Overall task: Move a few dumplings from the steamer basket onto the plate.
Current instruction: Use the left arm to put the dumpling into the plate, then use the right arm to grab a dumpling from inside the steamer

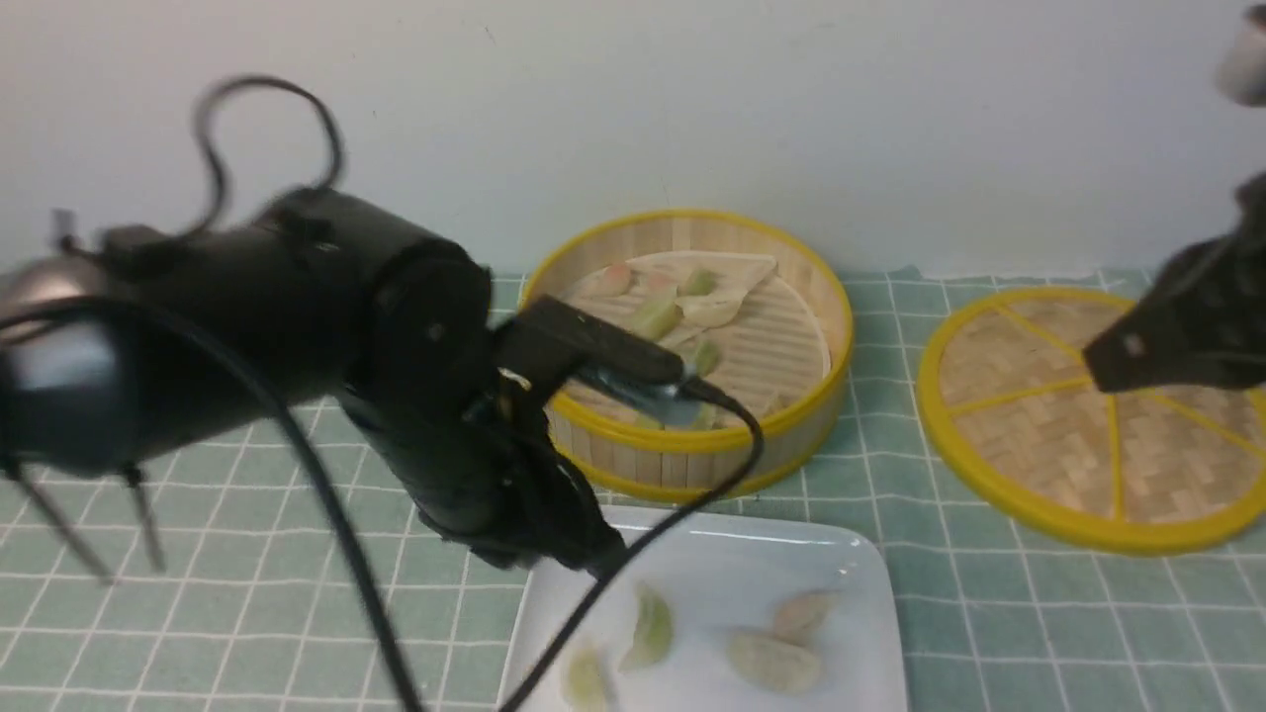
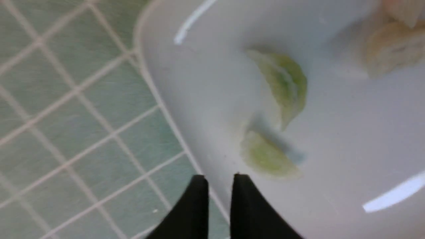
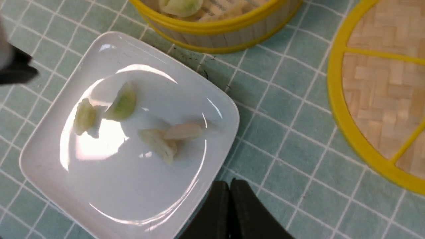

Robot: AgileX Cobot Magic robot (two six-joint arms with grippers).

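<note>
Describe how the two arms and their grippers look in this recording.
Both are black. The left arm is a bulky, glossy cylinder with thin black cables looping around it and a boxy module at its wrist. The left gripper and right gripper each end in two smooth, tapering black fingers. The right arm shows as a dark wedge with one small pale dot.

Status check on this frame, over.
Left gripper slightly open, empty, over plate edge. Right gripper shut, empty. Four dumplings on plate, more in steamer basket. Nothing obstructing.

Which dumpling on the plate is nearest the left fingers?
The green dumpling just ahead of the left fingers; the other green one and both pale ones lie farther.
</note>
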